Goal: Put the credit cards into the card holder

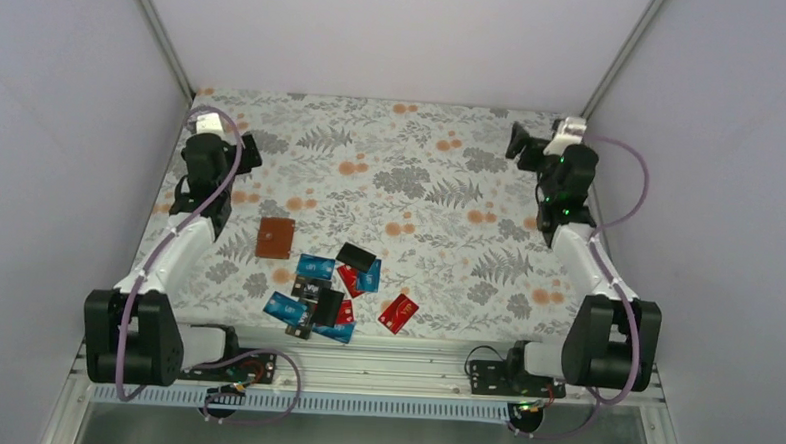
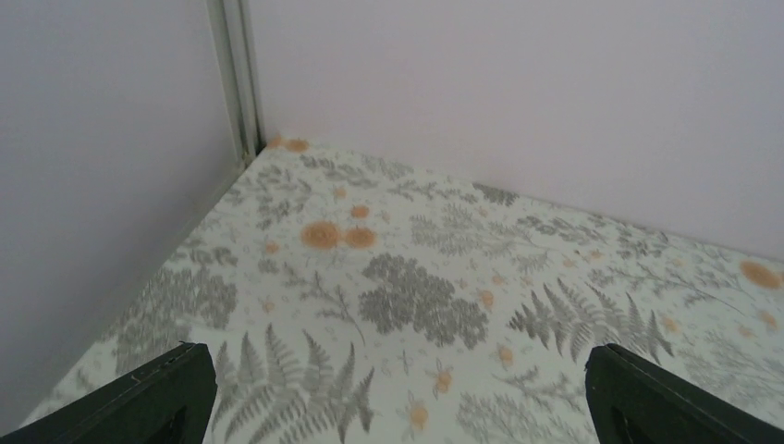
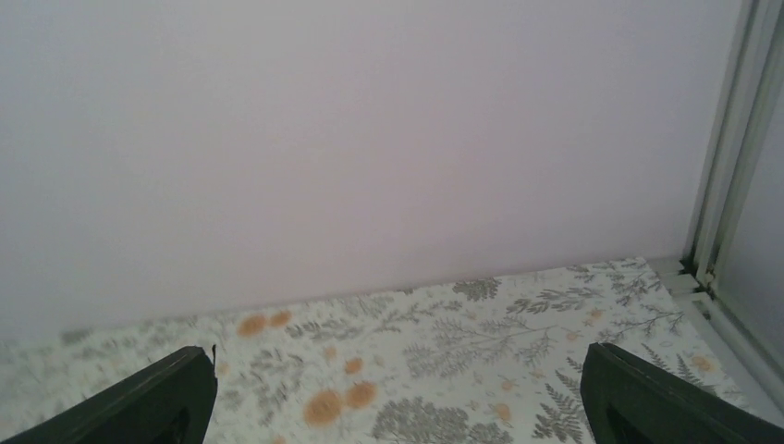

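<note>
**Credit cards (image 1: 331, 289) lie scattered on floral bench, wallet shut beside them**

A loose heap of blue, red and black cards sits near the front edge of the bench (image 1: 422, 153), nearer the left arm base than the right one. Several overlap one another. One red card (image 1: 398, 312) lies by itself just right of the heap. The card holder (image 1: 275, 238), a small reddish-brown wallet, lies flat and closed just left of the heap and slightly farther back, touching none of the cards.

Both arms reach toward the far corners, well apart from the cards. The left pincer (image 2: 398, 356) points into the far left corner, its two black fingers (image 2: 157, 398) spread wide, with nothing between them but the fern-and-flower cloth. The right pincer (image 3: 398, 356) faces the far right corner where the pale wall (image 3: 370, 139) meets the bench. It is likewise spread fully apart and grips nothing. Neither wrist view takes in the cards or the wallet; only the overhead view shows them.
</note>
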